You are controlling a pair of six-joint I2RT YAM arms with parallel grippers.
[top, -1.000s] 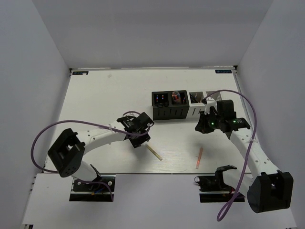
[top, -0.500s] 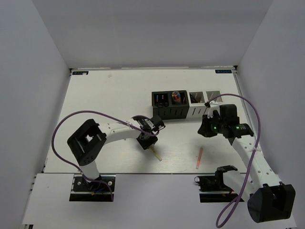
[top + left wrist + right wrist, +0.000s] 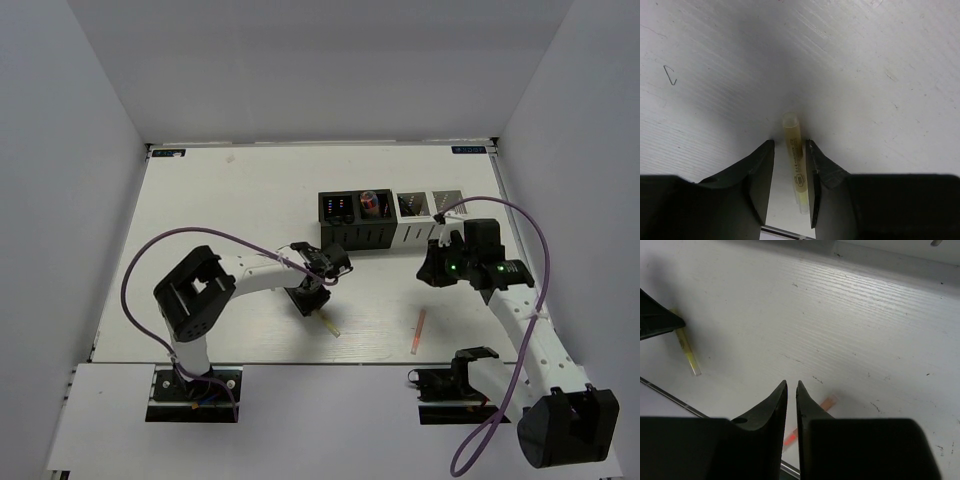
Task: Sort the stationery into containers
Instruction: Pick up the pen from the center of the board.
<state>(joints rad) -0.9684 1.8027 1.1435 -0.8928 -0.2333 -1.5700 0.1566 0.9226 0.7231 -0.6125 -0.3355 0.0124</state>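
A beige stick point(image 3: 794, 150) lies flat on the white table between the fingers of my left gripper point(image 3: 790, 142). It rests against the right finger, with a gap on the left, so the jaws are open around it. From above, that gripper point(image 3: 310, 300) covers the stick's upper end point(image 3: 328, 325). A thin salmon stick point(image 3: 418, 332) lies near the front edge, in front of my right gripper point(image 3: 428, 272). The right gripper point(image 3: 792, 383) hovers behind the salmon stick point(image 3: 829, 402), its jaws a narrow slit apart and empty. The containers point(image 3: 390, 235) stand in a row behind, with items in the black ones.
The table's front edge point(image 3: 360, 362) runs close below both sticks. Both arm bases sit at the near edge, with purple cables looping beside them. In the right wrist view my left gripper's black finger point(image 3: 655, 320) shows beside the beige stick point(image 3: 687, 350).
My left gripper shifted right and settled over the beige stick, its jaws narrowing around it. My right gripper drew back a little from the containers, and its jaws parted slightly.
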